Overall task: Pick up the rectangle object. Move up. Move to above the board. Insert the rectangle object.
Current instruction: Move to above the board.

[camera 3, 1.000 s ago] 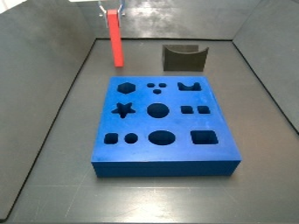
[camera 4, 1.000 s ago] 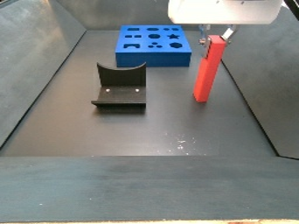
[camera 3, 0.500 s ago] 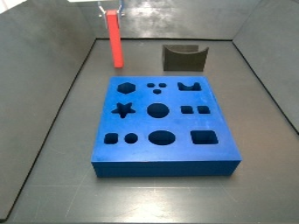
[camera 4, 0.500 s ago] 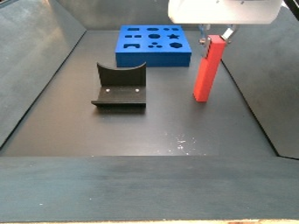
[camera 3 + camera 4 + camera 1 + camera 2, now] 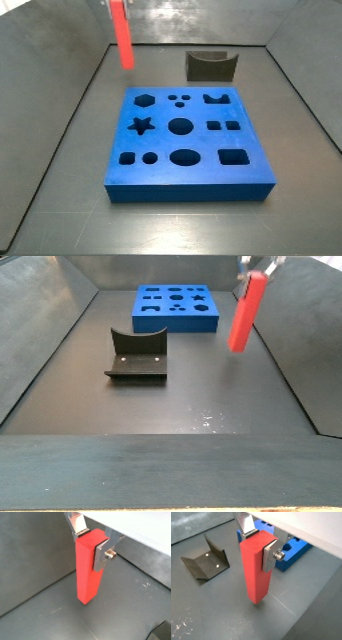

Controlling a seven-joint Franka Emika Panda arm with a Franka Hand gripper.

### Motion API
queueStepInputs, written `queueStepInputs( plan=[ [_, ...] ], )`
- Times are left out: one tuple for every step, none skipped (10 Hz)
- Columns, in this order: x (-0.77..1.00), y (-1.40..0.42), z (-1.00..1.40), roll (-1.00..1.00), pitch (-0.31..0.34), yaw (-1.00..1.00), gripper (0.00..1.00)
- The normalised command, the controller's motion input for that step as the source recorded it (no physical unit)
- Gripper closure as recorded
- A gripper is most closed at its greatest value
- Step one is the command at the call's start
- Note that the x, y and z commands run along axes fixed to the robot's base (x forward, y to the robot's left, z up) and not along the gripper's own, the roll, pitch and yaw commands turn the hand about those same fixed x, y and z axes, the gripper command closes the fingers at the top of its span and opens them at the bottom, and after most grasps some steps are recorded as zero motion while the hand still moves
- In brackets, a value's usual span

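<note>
Wrist views are both showing the gripper (image 5: 91, 543) clamping the top end of the rectangle object (image 5: 89, 572), silver fingers (image 5: 101, 554) pressing on two opposite faces, so the jaws are closed down to the bar's thickness and nothing else is between them. The bar is hanging straight down below the gripper, and in a side view its lower end (image 5: 242, 316) is looking clear of the floor.

The board (image 5: 293, 551) is sitting off to one side of the gripper and lower, with the fixture (image 5: 204, 558) on the floor a bit away on another side.

What I'd worry about: the grip is only catching the very top of a long bar, so any quick sideways move could be swinging or tilting it in the pads. A tilted bar won't be lining up with its cut-out, and it could jam on the board's top face. I can't tell which slot (image 5: 214, 99) is the right one from here, so picking the wrong hole is another risk.
</note>
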Motion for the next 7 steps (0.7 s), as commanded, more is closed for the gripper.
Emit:
queueStepInputs(
  plan=[
    [-0.15, -0.18, 1.0, 0.0, 0.036, 0.0, 1.0],
    [-0.14, -0.17, 1.0, -0.01, 0.032, 0.01, 1.0],
    [-0.14, -0.17, 1.0, -0.01, 0.032, 0.02, 1.0],
    [-0.13, -0.16, 1.0, -0.02, 0.035, 0.02, 1.0],
    [-0.12, -0.15, 1.0, -0.03, 0.045, 0.03, 1.0],
    [-0.11, -0.14, 1.0, -0.03, 0.055, 0.04, 1.0],
    [-0.09, -0.14, 1.0, -0.03, 0.07, 0.04, 1.0]
  ],
)
